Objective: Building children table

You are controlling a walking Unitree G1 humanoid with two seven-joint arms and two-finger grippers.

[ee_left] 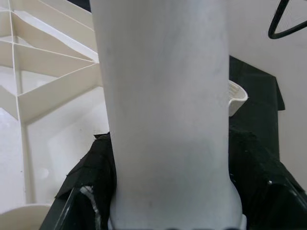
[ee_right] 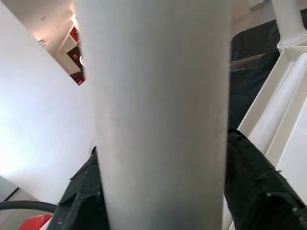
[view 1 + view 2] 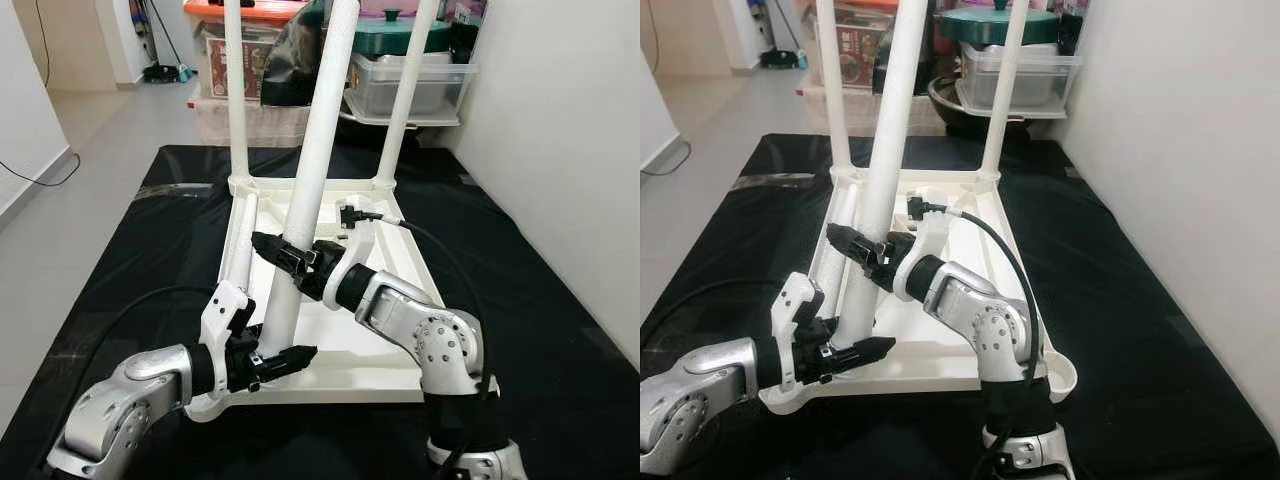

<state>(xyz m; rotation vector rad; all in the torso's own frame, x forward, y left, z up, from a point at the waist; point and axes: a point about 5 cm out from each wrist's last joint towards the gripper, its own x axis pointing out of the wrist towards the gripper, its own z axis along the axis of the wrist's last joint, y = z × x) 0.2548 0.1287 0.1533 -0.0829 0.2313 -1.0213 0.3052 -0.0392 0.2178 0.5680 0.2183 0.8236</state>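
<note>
Both claws clamp the smooth white leg (image 3: 312, 170): left claw (image 3: 281, 361) low, right claw (image 3: 283, 254) higher, over the upturned tabletop (image 3: 385, 365). Left wrist view catches its ribbed underside up close.

Two silver arms, rounded elbow housings with small screws. Black forearm sections. White plastic wrist brackets. Left gripper (image 3: 283, 361): long black fingers (image 3: 296, 354), tapered. Right gripper (image 3: 283, 255): same black fingers. Black cable loops from right wrist bracket toward the elbow, 3 o'clock side.
</note>
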